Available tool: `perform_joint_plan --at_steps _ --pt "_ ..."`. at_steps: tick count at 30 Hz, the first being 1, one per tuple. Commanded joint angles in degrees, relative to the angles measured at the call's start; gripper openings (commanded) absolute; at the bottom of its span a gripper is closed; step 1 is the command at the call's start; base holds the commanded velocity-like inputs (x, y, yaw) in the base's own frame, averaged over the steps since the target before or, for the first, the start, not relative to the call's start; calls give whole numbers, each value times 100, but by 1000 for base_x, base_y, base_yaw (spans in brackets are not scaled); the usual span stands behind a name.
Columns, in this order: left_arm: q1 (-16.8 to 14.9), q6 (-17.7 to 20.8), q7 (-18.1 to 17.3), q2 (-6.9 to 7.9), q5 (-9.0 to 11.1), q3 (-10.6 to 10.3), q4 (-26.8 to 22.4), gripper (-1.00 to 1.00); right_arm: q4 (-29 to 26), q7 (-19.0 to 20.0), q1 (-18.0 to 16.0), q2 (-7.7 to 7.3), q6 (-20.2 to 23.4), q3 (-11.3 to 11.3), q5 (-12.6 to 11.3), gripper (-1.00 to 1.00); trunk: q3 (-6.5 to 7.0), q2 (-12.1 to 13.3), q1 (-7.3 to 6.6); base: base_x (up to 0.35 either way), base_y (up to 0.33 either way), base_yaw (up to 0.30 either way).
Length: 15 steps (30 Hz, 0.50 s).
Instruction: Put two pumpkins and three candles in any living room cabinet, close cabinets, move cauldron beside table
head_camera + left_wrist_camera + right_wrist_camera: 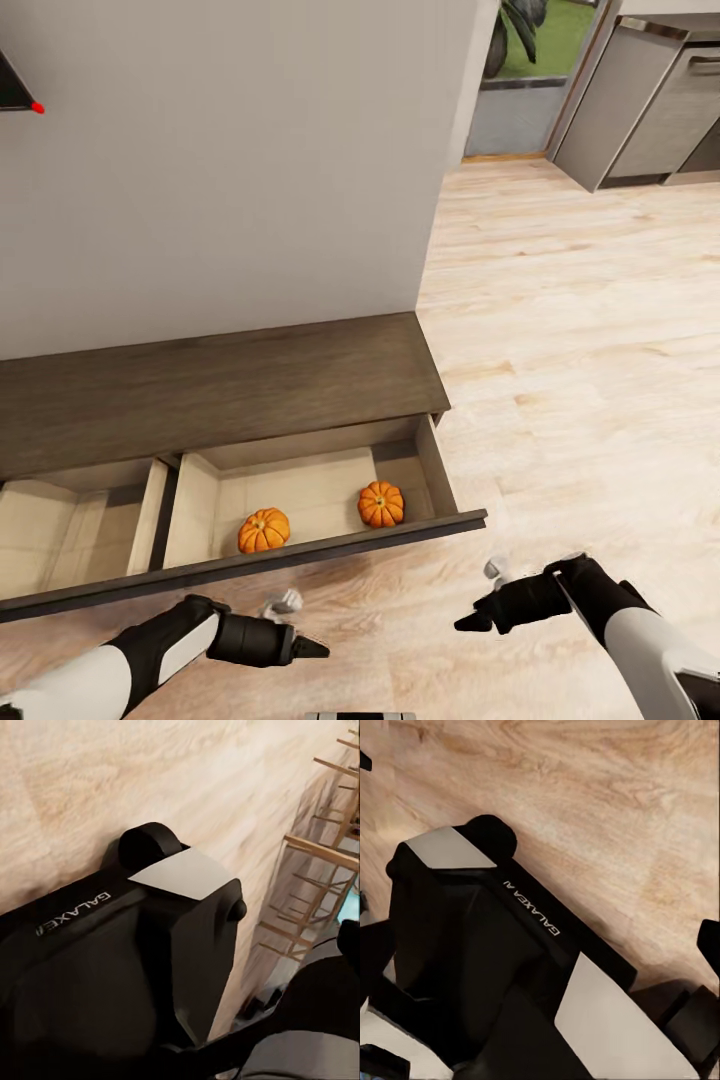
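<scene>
Two orange pumpkins (pixel 264 530) (pixel 381 503) lie apart inside the pulled-out right drawer (pixel 300 553) of the long dark brown cabinet (pixel 220 385) against the wall. The drawer to its left (pixel 60 530) also stands open, with a bare beige inside. In front of the drawers, over the wood floor, my left gripper (pixel 312 649) and right gripper (pixel 470 621) hang low, tips turned toward each other and nothing in either. In the right wrist view the fingertips (pixel 709 943) sit far apart at the picture's edges. The candles and the cauldron are out of view.
Pale wood floor (pixel 560 330) stretches right of the cabinet toward grey kitchen units (pixel 640 110) and a doorway at the back. Both wrist views look down on my black base (pixel 112 967) (pixel 472 930). Light wooden frames (pixel 315 870) stand beyond it.
</scene>
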Motion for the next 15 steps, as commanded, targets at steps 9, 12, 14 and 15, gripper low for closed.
perform_joint_plan --at_steps 9,12,14,15 --pt "127 -663 929 -705 -15 9 994 100 6 -1061 229 395 -496 -3 -42 100 0 0 0 0 0 0" --pt "132 -937 1651 -738 13 11 1013 100 48 -2041 274 668 -830 -3 -7 100 0 0 0 0 0 0" --pt "145 -1073 2041 -759 20 11 1011 100 145 -2613 311 821 -1012 2 6 100 0 0 0 0 0 0" --pt "174 -1191 2279 -803 28 14 1015 100 240 -2987 329 930 -1147 3 14 100 0 0 0 0 0 0"
